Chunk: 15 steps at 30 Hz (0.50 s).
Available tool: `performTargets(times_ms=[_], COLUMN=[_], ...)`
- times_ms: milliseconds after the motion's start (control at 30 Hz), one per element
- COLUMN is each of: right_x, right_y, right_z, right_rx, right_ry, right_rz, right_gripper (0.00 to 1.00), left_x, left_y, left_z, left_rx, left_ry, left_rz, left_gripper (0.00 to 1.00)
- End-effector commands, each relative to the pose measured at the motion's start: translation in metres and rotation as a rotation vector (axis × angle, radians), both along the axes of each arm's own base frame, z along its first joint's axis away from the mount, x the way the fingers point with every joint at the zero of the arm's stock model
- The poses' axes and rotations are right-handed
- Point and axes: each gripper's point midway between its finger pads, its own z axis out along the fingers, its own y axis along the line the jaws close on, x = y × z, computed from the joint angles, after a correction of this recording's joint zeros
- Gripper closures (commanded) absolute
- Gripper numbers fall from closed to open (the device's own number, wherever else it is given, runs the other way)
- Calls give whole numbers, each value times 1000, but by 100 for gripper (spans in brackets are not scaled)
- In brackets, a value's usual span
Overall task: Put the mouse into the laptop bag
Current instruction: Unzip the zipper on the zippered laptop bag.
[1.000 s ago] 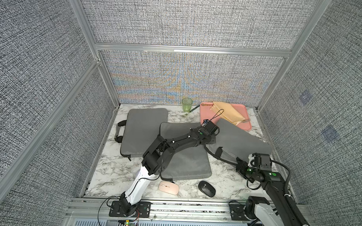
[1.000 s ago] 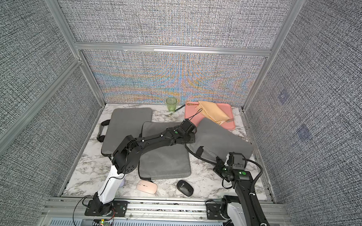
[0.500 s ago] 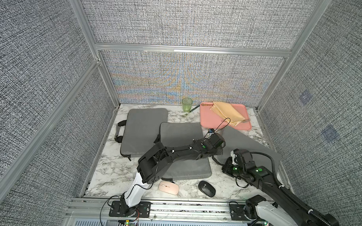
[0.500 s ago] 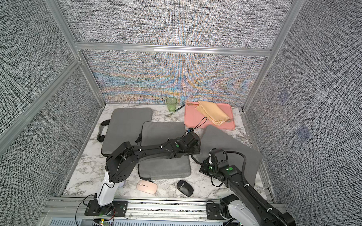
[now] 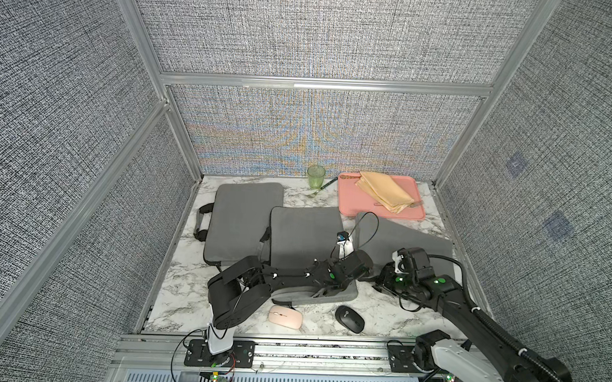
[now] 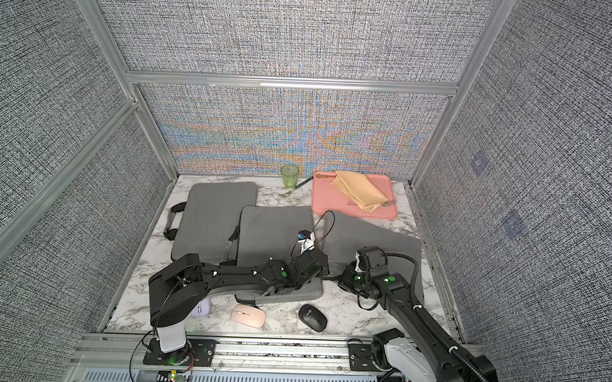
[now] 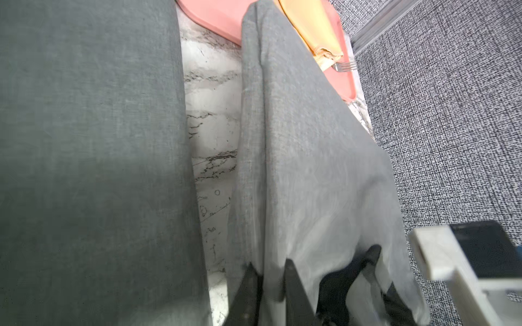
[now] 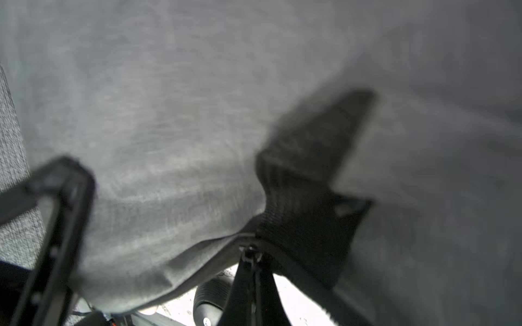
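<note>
Three grey laptop bags lie on the marble; the right bag (image 5: 404, 239) (image 6: 369, 236) is the one both arms are at. My left gripper (image 7: 269, 272) stands at that bag's near left edge, slightly open, with the bag's fabric edge between its fingers (image 7: 295, 285). The right gripper (image 8: 250, 254) is shut on the bag's zipper pull at the near corner, beside a black handle strap (image 8: 310, 175). A black mouse (image 5: 350, 318) (image 6: 312, 317) and a pink mouse (image 5: 285, 317) (image 6: 248, 315) rest near the front edge, apart from both grippers.
A lavender mouse (image 6: 201, 307) lies partly behind the left arm. The middle bag (image 5: 305, 234) lies under the left arm, the left bag (image 5: 244, 217) beyond. A pink tray (image 5: 353, 200) with a yellow napkin and a green cup (image 5: 315, 176) stand at the back.
The left gripper has slid along the right bag's edge toward the front, and its jaws have parted. The right gripper moved left with the zipper. The raised bag has come down flatter.
</note>
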Motion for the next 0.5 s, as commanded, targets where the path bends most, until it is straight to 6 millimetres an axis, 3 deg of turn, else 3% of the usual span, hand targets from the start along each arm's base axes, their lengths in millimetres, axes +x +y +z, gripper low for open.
performTargets(times_ms=[0,233,333,467], right_x=[25,14,7,0], right_y=[-28,-33,-37,-44], right_z=[17,11,6,7], right_rx=[-54,-35,-48,-63], right_ry=[-114,-86,-75,-96], right_rz=[-82,-78,-91,-124], right_gripper=[100,100,100,100], left_x=[1,12,28,58], left_y=[4,1,1,-1], left_z=[9,15,15,0], left_rx=[-33,-31,-25,-37], left_ry=[-39,-102,-87,-11], left_rz=[56,58,50,37], left_gripper=[46,12,10,9])
